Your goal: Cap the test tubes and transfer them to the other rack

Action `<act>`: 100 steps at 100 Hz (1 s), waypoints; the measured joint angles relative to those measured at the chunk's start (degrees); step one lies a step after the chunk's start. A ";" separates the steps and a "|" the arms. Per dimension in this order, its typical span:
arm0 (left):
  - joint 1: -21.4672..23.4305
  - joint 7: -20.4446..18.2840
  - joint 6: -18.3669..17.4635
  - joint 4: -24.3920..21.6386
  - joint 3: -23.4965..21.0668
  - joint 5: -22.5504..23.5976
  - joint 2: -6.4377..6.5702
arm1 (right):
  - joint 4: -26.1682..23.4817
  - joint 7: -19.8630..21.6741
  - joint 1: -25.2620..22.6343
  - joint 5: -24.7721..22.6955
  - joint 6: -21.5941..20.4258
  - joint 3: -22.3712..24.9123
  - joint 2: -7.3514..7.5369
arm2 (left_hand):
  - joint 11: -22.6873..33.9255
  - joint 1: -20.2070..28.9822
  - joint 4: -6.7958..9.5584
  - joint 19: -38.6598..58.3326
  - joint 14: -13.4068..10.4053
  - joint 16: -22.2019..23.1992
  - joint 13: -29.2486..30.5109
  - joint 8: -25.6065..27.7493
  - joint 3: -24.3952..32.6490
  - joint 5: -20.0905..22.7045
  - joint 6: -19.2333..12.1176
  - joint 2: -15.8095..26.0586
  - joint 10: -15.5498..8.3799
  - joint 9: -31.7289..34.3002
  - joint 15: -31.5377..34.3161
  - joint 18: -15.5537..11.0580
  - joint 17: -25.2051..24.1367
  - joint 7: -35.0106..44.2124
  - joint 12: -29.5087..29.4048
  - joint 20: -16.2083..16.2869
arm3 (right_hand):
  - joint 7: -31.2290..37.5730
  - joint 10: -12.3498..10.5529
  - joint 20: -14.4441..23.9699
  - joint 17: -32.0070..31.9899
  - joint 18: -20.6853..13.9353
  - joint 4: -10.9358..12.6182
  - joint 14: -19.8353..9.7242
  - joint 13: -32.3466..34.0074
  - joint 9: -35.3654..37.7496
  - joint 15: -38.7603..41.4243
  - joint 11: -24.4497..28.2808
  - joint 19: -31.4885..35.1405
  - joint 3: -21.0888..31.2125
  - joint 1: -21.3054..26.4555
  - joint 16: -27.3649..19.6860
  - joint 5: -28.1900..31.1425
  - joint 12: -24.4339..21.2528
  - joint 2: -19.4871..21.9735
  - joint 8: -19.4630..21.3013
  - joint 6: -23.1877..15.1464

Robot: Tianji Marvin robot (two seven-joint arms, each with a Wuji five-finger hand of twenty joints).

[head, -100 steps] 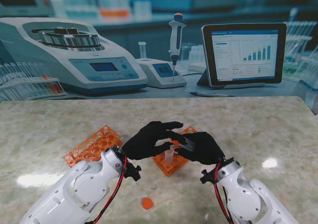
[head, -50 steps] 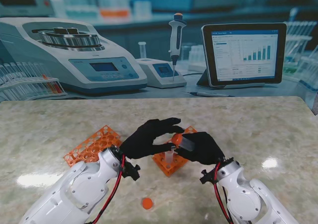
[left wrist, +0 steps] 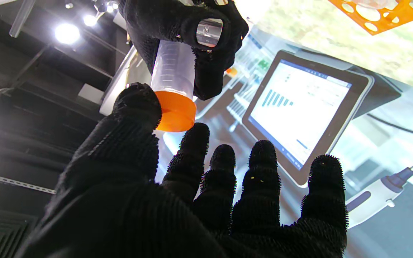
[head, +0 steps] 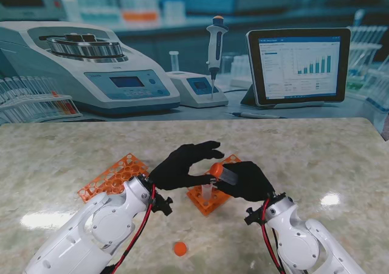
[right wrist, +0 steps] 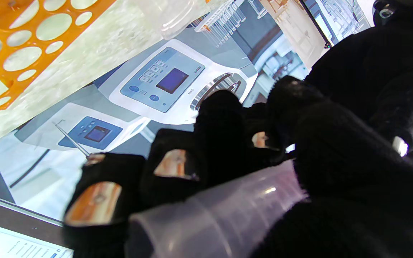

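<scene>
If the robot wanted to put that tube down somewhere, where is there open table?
Bare marble lies right of the right hand, out to the table edge, and farther from me behind both racks. It is crowded at the middle: both hands, the capped tube, the near rack. A loose cap lies between the arms.

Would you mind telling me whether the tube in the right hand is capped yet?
Capped: an orange cap sits on the tube gripped by the right hand; how tight, cannot tell.

The marble-patterned table (head: 316, 152) fills the lower half of my stand view. On it, left of centre, lies an orange rack (head: 113, 178); a second orange rack (head: 209, 196) sits at centre (an uncapped tube (head: 206, 192) stands in it). A loose orange cap (head: 180, 248) rests at bottom centre.
</scene>
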 measured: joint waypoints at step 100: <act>-0.28 2.04 -0.51 0.62 1.03 1.17 -0.50 | -0.01 -0.08 -0.03 0.00 0.02 0.21 0.02 | 1.10 11.23 -2.87 -0.01 -0.02 0.70 2.66 5.65 -11.27 0.66 0.82 3.11 -0.73 3.30 0.91 -0.02 0.33 17.80 0.00 0.00 | 0.20 0.00 -0.01 0.00 0.00 0.00 0.00 0.00 0.00 0.00 0.00 0.00 0.00 0.01 0.00 0.00 0.00 0.00 0.05 -0.02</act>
